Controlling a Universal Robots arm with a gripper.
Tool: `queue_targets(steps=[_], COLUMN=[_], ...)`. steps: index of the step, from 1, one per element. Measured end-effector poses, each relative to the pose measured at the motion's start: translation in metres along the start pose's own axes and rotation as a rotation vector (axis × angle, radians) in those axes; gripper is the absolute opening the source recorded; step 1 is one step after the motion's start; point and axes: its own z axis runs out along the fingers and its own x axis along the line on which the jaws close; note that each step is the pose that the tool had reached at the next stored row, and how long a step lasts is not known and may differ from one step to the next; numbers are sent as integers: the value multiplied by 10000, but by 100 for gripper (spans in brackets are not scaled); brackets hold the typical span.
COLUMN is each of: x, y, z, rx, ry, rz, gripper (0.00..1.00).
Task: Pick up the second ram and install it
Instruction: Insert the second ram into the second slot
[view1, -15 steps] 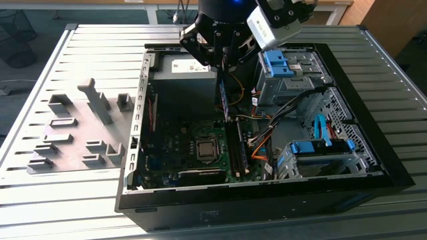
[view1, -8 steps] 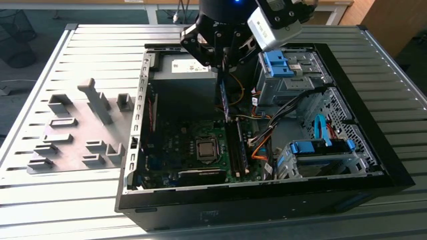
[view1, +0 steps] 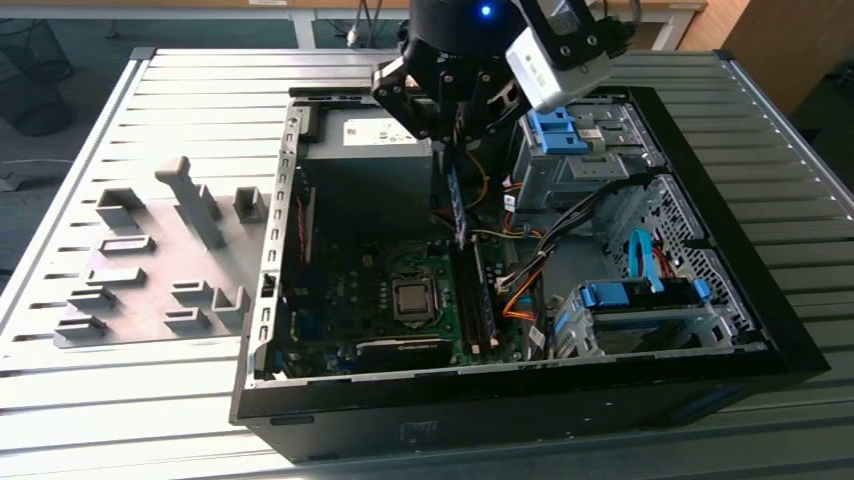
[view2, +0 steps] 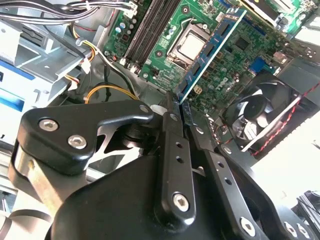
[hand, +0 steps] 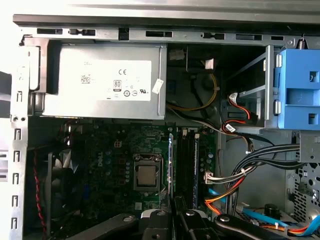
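Gripper (view2: 176, 111) is clamped on the second ram (view2: 210, 52), fingers (view2: 170, 150) pinching one end of the strip so it sticks out edge-on toward the board; in the exterior view the stick (view1: 457, 205) hangs from the gripper (view1: 447, 140) above the motherboard (view1: 380, 275), apart from the memory slots (view1: 483, 295). In the first wrist view its thin edge (hand: 171, 160) runs just beside the slots (hand: 189, 160), between them and the CPU socket (hand: 147, 176). Risks, my read: it's held by one end only, so any push into a slot could lever the stick in the jaws and seat it crooked; lateral offset toward the socket side could land the edge on board components rather than in a slot; can't tell notch orientation or whether the slot latches are open, and either one wrong would jam the insertion. The orange and yellow cables (view1: 527, 275) sit near the slots on the exterior view's right, a possible snag. Arm comes in from above over the open PC case (view1: 747, 240), wrist over the power supply (hand: 105, 80) end, fingers pointing down into the case.
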Motion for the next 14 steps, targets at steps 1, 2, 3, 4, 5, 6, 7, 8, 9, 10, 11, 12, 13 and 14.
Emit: queue_targets(steps=[1, 2, 3, 4, 5, 6, 7, 8, 9, 10, 11, 12, 13, 14], x=[-7, -12, -18, -22, -24, -25, -25, -26, -26, -27, -27, -29, -29, -29], y=[0, -1, -1, -1, -1, -2, -2, -3, -3, -4, -4, -5, -5, -4], z=[10, 22, 33, 44, 59, 73, 90, 107, 125, 143, 159, 175, 183, 185], rx=[-1, -1, 0, 0, 0, 0, 0, 1, 0, 0, 0, 0, 0, 2], ry=[0, -1, -1, -1, -1, -1, -1, -1, -1, -1, 0, -1, -1, 0], rz=[6, 16, 29, 40, 48, 51, 51, 50, 50, 50, 50, 50, 50, 50], gripper=[14, 14, 14, 14, 14, 14, 14, 14, 14, 14, 14, 14, 14, 14])
